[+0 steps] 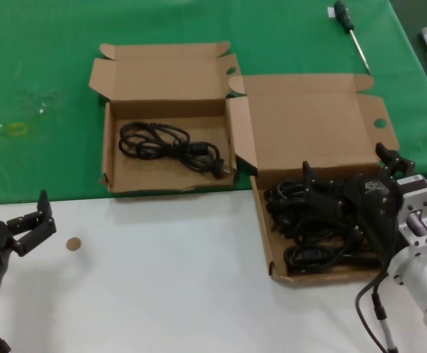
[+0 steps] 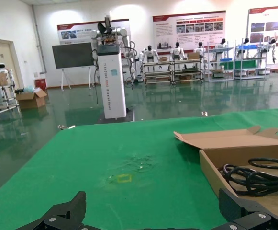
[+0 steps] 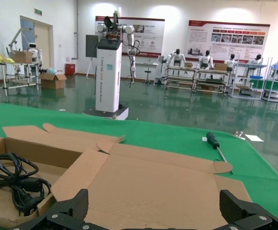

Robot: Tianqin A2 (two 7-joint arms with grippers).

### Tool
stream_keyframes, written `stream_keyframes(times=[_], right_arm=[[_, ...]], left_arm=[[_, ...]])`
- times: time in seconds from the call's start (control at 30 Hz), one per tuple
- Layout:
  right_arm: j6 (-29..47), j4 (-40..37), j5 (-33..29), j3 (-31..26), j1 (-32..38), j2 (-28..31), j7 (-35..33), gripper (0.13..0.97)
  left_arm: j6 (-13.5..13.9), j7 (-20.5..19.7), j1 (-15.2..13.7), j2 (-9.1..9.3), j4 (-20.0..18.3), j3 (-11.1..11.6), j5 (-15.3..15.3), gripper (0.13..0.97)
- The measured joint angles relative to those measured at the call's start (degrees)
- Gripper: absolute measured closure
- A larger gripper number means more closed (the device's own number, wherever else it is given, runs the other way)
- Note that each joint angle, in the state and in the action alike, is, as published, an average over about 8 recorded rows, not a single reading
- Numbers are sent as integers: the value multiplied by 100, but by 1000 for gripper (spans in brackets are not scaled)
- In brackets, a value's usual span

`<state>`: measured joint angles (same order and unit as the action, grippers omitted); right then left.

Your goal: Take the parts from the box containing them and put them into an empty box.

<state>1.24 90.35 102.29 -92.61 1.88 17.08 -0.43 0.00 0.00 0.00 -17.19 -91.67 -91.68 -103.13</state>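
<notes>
One cable (image 1: 170, 143) – smaller box (image 1: 110, 158), plug end against the right wall.

Bright even overhead light, soft short shadows, glossy hall floor reflections, white tabletop slightly washed out

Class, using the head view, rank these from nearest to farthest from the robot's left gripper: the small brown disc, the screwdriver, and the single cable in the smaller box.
1. Small brown disc, on the white surface just beside the left gripper.
2. Single cable, inside the smaller box on the green cloth.
3. Screwdriver, far corner on the robot's right.
</notes>
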Motion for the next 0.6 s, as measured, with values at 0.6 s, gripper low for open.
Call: stream_keyframes(times=[0.6], right_arm=[[0, 0, 0, 0, 0, 0, 0, 129]], left_arm=[[0, 0, 0, 0, 0, 0, 0, 132]])
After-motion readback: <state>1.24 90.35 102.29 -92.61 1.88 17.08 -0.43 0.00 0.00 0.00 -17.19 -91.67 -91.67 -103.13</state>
